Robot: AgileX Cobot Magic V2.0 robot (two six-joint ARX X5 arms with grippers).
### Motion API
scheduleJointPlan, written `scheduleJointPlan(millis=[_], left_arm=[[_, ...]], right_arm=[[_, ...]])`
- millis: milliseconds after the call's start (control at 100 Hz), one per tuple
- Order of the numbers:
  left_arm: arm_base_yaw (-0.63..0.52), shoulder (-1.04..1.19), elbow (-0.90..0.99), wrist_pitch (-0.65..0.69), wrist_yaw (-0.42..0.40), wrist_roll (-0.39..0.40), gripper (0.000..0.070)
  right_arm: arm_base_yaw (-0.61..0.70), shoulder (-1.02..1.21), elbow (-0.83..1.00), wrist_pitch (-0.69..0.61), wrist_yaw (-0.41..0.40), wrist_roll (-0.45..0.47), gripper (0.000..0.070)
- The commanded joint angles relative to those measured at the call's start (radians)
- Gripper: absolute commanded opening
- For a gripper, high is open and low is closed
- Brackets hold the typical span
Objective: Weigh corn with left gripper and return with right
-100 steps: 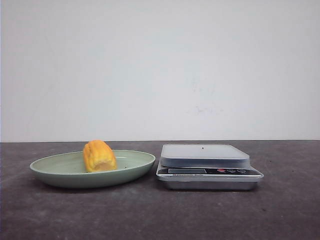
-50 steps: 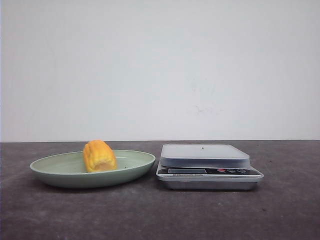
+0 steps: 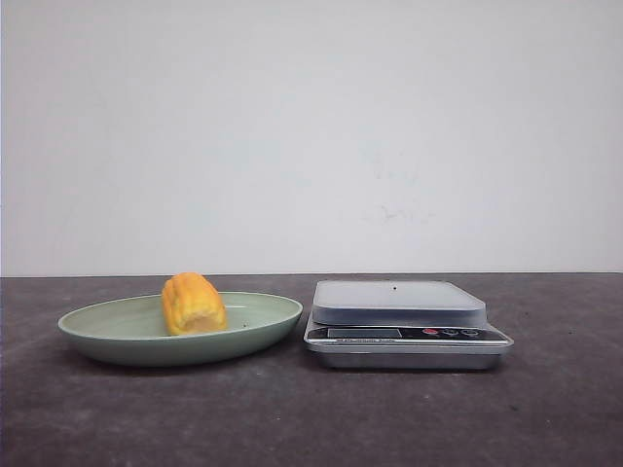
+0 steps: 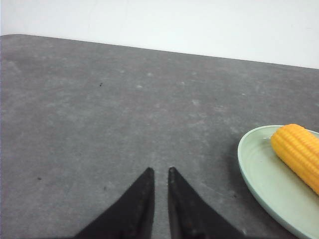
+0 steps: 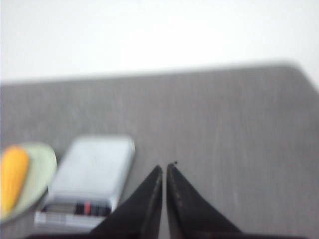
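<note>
Nothing has shifted on my front feed since 1 second ago: the corn (image 3: 193,304) lies on its side in the pale green plate (image 3: 117,336), and the kitchen scale (image 3: 404,326) sits just beside the plate at its 3 o'clock, its platform bare.

From my left wrist feed, the left gripper (image 4: 159,172) hovers over bare dark grey table (image 4: 99,114) with its 2 fingers drawn nearly together, gripping nothing. The corn (image 4: 299,154) lies at about 2 o'clock from those tips, well apart, with only the plate rim (image 4: 249,164) between.

My right wrist feed is blurred. The right gripper (image 5: 164,168) shows its 2 fingers closed almost tip to tip, empty. The scale (image 5: 92,181) sits near at 9 o'clock, and the corn (image 5: 12,179) lies beyond it on the plate (image 5: 45,172).
</note>
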Motion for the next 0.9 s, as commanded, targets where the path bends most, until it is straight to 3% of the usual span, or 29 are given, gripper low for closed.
scheduleJointPlan(millis=[0, 130, 420, 890], left_arm=[[0.0, -0.001, -0.018, -0.005, 0.001, 0.016, 0.0004], [0.0, -0.001, -0.018, -0.005, 0.001, 0.016, 0.0004], [0.0, -0.001, -0.018, -0.004, 0.001, 0.016, 0.0004], [0.0, -0.001, -0.018, -0.005, 0.001, 0.016, 0.0004]], right_arm=[[-0.037, -0.006, -0.009, 0.077, 0.002, -0.113, 0.0007], [-0.121, -0.024, -0.115, 0.215, -0.003, -0.18, 0.0007], [-0.171, -0.142, -0.507, 0.512, -0.032, -0.174, 0.0007], [-0.169, -0.142, -0.793, 0.64, -0.034, -0.131, 0.0007]])
